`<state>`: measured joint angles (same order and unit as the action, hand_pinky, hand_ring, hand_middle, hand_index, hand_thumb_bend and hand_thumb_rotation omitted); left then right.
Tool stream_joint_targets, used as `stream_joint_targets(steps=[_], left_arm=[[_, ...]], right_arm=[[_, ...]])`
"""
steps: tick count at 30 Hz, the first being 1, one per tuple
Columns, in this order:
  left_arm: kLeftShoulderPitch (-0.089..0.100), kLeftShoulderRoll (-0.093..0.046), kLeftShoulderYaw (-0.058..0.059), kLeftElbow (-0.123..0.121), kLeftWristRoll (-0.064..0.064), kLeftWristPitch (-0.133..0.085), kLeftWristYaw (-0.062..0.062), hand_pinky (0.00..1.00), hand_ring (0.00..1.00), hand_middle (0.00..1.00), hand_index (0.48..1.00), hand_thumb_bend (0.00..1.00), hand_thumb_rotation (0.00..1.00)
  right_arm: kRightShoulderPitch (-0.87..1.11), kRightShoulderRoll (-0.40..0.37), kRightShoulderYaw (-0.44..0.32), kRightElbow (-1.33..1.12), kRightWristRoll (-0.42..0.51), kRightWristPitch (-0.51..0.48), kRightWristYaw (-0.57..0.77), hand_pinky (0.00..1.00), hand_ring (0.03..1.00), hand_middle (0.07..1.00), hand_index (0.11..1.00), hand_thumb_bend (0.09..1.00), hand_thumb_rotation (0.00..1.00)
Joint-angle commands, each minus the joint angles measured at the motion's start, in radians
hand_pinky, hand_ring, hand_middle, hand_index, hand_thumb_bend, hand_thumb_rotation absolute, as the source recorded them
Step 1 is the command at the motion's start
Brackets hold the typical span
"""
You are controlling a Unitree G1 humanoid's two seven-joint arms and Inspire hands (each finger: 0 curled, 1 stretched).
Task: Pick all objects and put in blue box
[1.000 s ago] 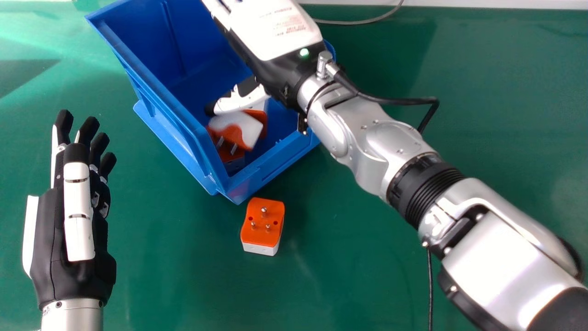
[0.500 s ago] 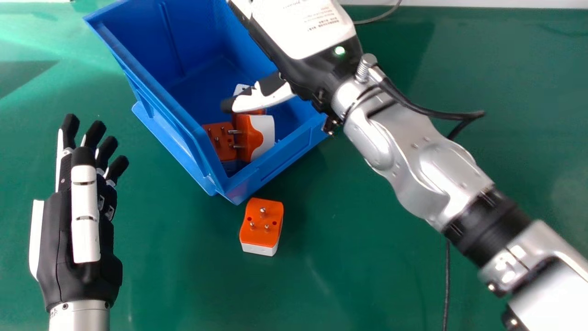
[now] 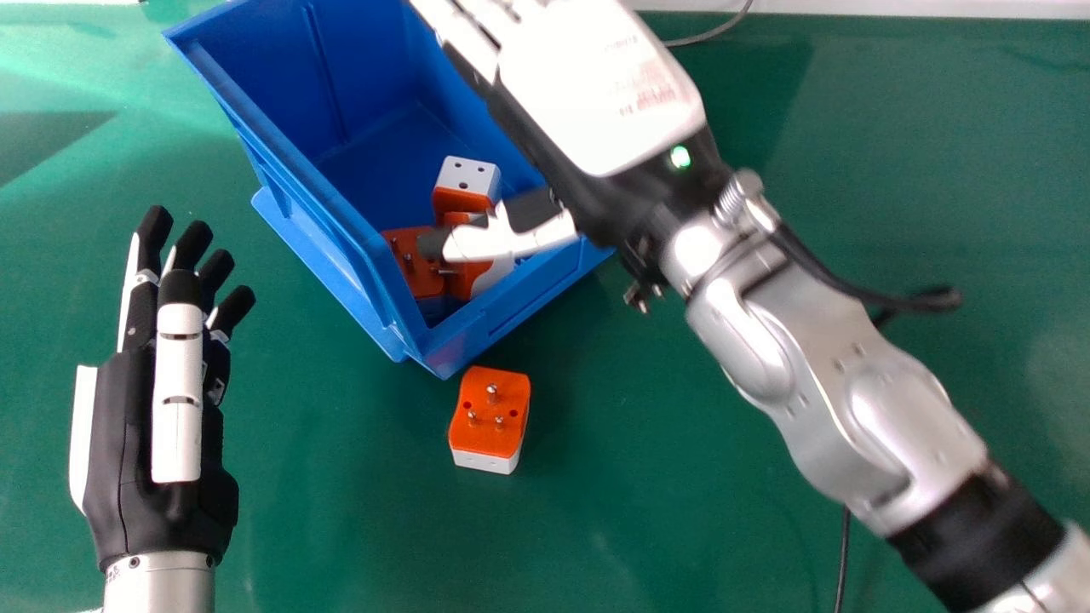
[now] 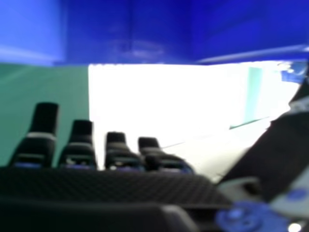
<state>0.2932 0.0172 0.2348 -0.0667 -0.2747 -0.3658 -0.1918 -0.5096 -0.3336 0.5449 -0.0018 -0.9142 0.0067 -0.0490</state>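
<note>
Blue box (image 3: 255, 51) holding adapters (image 3: 473, 174), open right robot hand (image 3: 596, 94) hovering above, loose adapter (image 3: 490, 434) lying at box's five o'clock, open left robot hand (image 3: 123, 443) idling toward eight

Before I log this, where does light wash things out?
Head view: glare on the white back of the right hand, highlights on the silver forearm, pale sheen on the table at far left. Right hand view: burnt-out white beyond the dark fingers.

Blue box (image 3: 294, 174) on green surface (image 3: 664, 511), orange-and-white plugs (image 3: 468, 180) bunched at its near end. Right hand (image 3: 596, 94) over box, thumb extended above plugs. Loose plug (image 3: 487, 430) outside near the box corner — pins up. Left hand (image 3: 162, 443) at left — fingers straight.
</note>
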Motion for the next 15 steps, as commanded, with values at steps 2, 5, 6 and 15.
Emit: stream_joint_targets(steps=[2,5,6,15], left_arm=[[0.005,-0.001,-0.008,-0.006,0.003,-0.032,-0.010,0.97,0.98,0.99,0.990,0.46,0.81],[0.008,-0.004,-0.011,-0.007,0.013,-0.036,-0.003,0.98,0.99,0.99,0.994,0.45,0.82],[0.008,-0.004,-0.012,-0.005,0.017,-0.039,-0.001,0.98,0.99,0.99,0.995,0.44,0.83],[0.008,0.004,-0.014,0.025,0.009,-0.071,-0.016,1.00,1.00,1.00,1.000,0.36,0.90]], right_arm=[[0.095,-0.021,-0.044,-0.121,0.014,-0.025,-0.002,0.75,0.901,0.952,0.947,0.575,0.59],[0.203,-0.027,-0.069,-0.196,0.035,-0.038,-0.004,0.74,0.894,0.948,0.939,0.577,0.58],[0.235,-0.028,-0.076,-0.216,0.039,-0.046,-0.009,0.74,0.892,0.947,0.936,0.577,0.57],[0.538,-0.049,-0.129,-0.359,0.058,-0.159,-0.085,0.72,0.882,0.941,0.933,0.538,0.57]])
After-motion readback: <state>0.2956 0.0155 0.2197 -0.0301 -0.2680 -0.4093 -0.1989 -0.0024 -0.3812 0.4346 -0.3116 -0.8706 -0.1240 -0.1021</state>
